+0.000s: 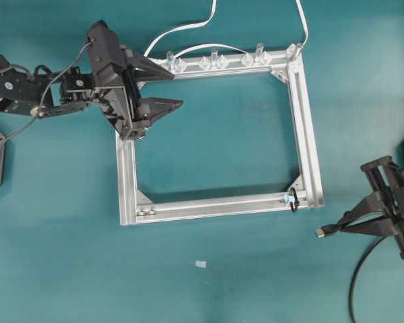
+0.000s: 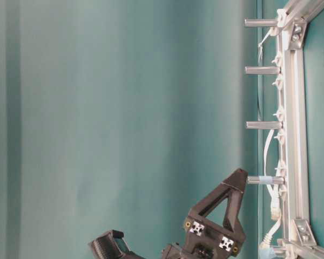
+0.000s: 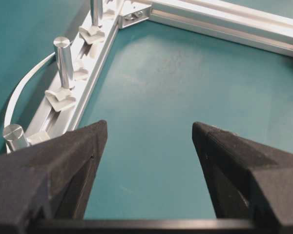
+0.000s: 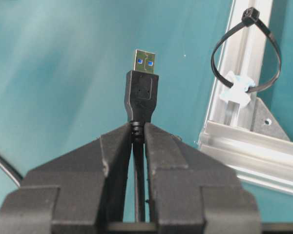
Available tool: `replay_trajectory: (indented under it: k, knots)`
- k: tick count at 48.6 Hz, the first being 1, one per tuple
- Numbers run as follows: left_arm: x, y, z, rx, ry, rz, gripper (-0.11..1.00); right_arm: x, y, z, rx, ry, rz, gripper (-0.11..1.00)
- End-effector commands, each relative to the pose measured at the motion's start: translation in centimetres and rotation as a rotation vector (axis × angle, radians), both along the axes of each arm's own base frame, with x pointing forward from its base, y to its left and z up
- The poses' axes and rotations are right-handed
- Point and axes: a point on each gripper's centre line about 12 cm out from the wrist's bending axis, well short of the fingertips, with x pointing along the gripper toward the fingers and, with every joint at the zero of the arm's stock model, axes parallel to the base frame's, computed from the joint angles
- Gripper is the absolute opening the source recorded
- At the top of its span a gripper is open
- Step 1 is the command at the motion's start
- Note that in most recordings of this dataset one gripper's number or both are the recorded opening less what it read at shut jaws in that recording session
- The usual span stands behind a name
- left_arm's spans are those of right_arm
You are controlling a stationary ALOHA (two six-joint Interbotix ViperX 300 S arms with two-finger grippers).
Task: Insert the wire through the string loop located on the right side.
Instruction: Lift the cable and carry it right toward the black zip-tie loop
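Note:
The wire (image 4: 142,90) is a thin black cable ending in a flat metallic plug. My right gripper (image 4: 138,127) is shut on it just behind the plug, which sticks out past the fingertips. Overhead, the plug (image 1: 321,232) lies right of and a little below the silver frame's (image 1: 303,121) near right corner, with the right gripper (image 1: 342,222) behind it. The string loop (image 1: 293,200) sits on the near bar at that corner. In the right wrist view the loop (image 4: 250,16) stands up and to the right of the plug, apart from it. My left gripper (image 1: 178,89) hovers open and empty over the frame's far left corner.
White flat cables (image 1: 188,30) run off the far bar, which carries clear clips and upright metal posts (image 1: 215,62). The same posts (image 3: 64,58) line the bar on the left in the left wrist view. The wire trails toward the table's front edge (image 1: 355,282). A small white scrap (image 1: 200,264) lies in front of the frame.

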Motion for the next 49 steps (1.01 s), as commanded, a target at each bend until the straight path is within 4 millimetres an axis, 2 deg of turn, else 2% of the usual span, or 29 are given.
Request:
replay_trajectory:
  k: [1, 13, 34, 49]
  knots:
    - [0.5, 0.0, 1.4, 0.012, -0.043, -0.005, 0.75, 0.4, 0.1, 0.3, -0.001, -0.012, -0.005, 0.11]
    - [0.6, 0.0, 1.5, 0.012, -0.047, -0.004, 0.75, 1.3, -1.1, -0.2, -0.029, -0.033, -0.086, 0.11]
    - [0.5, 0.0, 1.4, 0.013, -0.044, -0.005, 0.75, 1.5, -3.5, -1.0, -0.047, -0.009, -0.191, 0.11]
    - [0.5, 0.0, 1.4, 0.015, -0.042, -0.006, 0.75, 1.6, -3.7, -1.0, -0.049, -0.006, -0.202, 0.11]
